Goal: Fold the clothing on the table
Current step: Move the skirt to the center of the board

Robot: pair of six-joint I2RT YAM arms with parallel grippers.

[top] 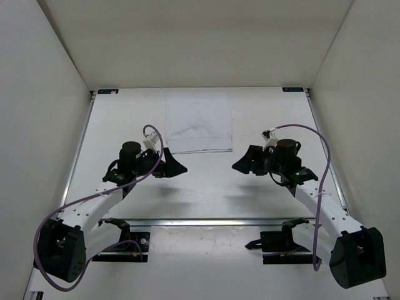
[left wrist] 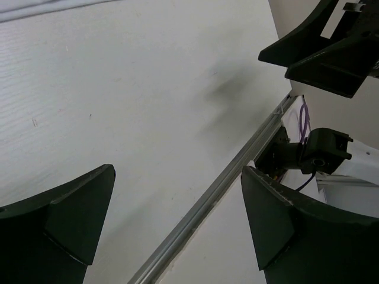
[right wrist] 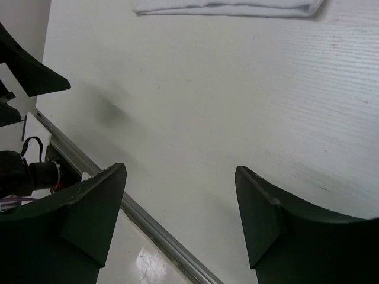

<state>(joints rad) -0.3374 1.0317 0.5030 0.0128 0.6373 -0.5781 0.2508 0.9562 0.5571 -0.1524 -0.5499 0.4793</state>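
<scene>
The clothing (top: 199, 122) is a plain white, roughly rectangular fabric piece lying flat at the far middle of the table (top: 131, 125). Its near edge shows at the top of the right wrist view as a folded white hem (right wrist: 228, 7), and as a thin white strip (left wrist: 41, 7) in the left wrist view. My left gripper (top: 177, 167) hovers open near the clothing's near-left corner, with nothing between its fingers. My right gripper (top: 242, 164) hovers open just right of the near-right corner, also holding nothing. In both wrist views (left wrist: 177, 171) (right wrist: 180, 168) bare tabletop lies between the jaws.
Off-white enclosure walls (top: 44, 94) surround the table on three sides. A metal rail (top: 200, 221) runs along the near edge, with both arm bases (top: 125, 244) (top: 281, 240) below it. Purple cables (top: 319, 187) loop from each arm.
</scene>
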